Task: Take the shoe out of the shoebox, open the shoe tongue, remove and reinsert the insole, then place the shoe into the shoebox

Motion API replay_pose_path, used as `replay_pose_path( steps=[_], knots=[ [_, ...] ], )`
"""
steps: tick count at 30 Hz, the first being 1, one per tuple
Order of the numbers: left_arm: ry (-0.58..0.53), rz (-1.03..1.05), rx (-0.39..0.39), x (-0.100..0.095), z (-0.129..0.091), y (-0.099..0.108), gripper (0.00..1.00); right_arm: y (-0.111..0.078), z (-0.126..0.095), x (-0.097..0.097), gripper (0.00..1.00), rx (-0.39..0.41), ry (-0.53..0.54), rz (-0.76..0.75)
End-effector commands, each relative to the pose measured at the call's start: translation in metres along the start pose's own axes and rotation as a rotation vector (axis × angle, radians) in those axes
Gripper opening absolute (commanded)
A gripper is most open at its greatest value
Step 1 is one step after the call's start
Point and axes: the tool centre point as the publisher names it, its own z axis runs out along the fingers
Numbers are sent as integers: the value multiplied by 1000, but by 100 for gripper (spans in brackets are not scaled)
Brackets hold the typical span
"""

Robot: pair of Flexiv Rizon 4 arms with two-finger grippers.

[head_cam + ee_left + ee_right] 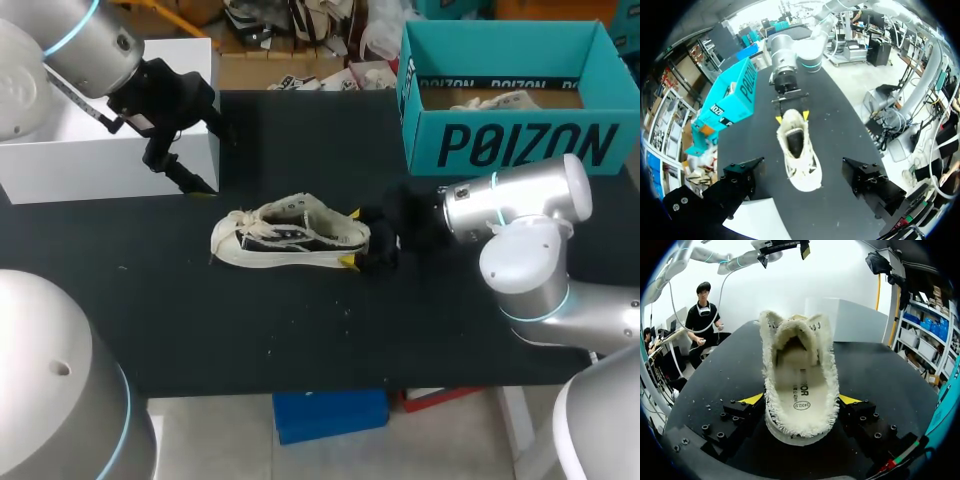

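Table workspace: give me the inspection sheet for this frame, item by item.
surface: black table, the shoe resting on it.
job's things: shoe mid-table, out of the box, insole inside; teal shoebox open at the far right.
clutter: white box at the far left.
grippers: right gripper shut on the shoe's heel; left gripper open, above the table near the white box.
cables: coloured cable beside the right gripper, none on the table.
surroundings: nothing seen reaching over the table.

black table point(300, 330), faintly speckled white
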Motion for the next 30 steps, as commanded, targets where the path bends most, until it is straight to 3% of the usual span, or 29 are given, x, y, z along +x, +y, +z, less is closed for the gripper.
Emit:
replay_pose_path(
  steps=[1, 5, 7, 10, 11, 25, 26, 28, 29, 30],
  knots=[
    [-3, 3, 2, 0, 1, 1, 100, -1, 5, -1, 0, 2, 1, 1],
    [31, -247, -137, 0, -1, 3, 100, -1, 5, -1, 0, 2, 1, 1],
    [27, -330, -253, 1, -2, -3, 100, -1, 5, -1, 0, 2, 1, 1],
    [11, -438, -317, 3, -1, -12, 100, -1, 5, -1, 0, 2, 1, 1],
    [-1, -434, -280, 3, -1, -16, 100, -1, 5, -1, 0, 2, 1, 1],
    [-1, -434, -280, 3, -1, -16, 100, -1, 5, -1, 0, 2, 1, 1],
    [-8, -507, -302, -3, 2, -17, 100, -1, 5, -1, 0, 2, 1, 1],
    [12, -836, -469, -24, 20, -15, 100, -1, 5, -1, 0, 2, 1, 1],
    [-17, -914, -509, -27, 24, -14, 100, -1, 5, -1, 0, 2, 1, 1],
    [-37, -1064, -617, -32, 31, -12, 100, -1, 5, -1, 0, 2, 1, 1]
  ],
)
